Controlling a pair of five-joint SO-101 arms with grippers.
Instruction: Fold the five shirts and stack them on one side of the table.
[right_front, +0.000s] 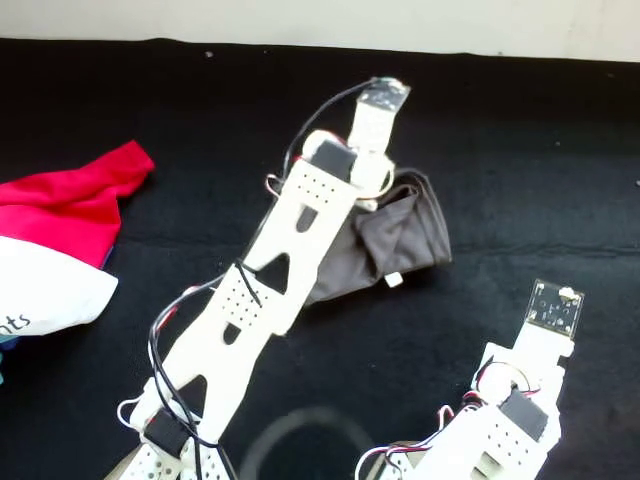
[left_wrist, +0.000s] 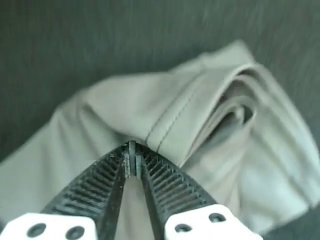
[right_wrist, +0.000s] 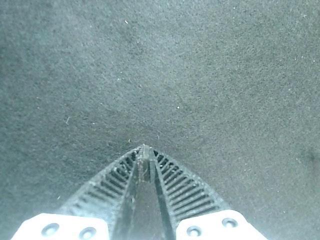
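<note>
Grey shirt (right_front: 408, 236) lies half hidden under left arm (right_front: 298, 232).

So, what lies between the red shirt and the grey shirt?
In the high view, bare black table; the left arm hangs over the grey shirt's edge.

I count three shirts for sure: one grey shirt (right_front: 405, 240), one red shirt (right_front: 85, 200) and one white shirt (right_front: 40, 285). Under the white one I see one thin strip of blue cloth (right_front: 4, 348); I cannot tell if it is one more shirt. There are two arms, the left arm (right_front: 290, 240) and the right arm (right_front: 510, 420), two grippers, the left gripper (left_wrist: 131, 150) and the right gripper (right_wrist: 145, 150), and one table (right_front: 200, 100).
</note>
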